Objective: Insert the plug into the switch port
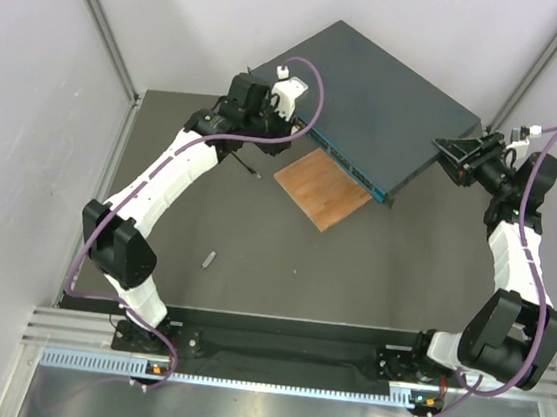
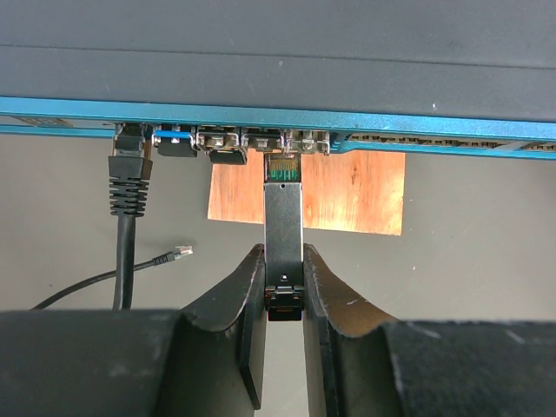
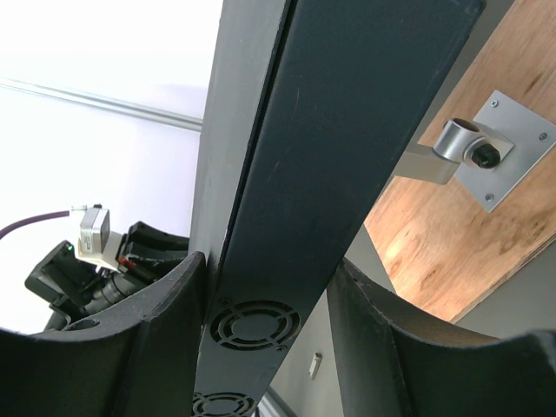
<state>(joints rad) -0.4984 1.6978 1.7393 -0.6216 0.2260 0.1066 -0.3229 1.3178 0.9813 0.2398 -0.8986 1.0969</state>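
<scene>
Clamping my left pincer on slim rectangular metal plug, tip at 12 o'clock by teal socket row; my right pincer squeezes flat dark matte switch edge.

A robotics lab test cell — plain white enclosure walls and metal corner struts fill the upper frame, a dark tabletop lies centre, and an aluminium mounting rail with a slotted cable duct crosses the bottom.
</scene>
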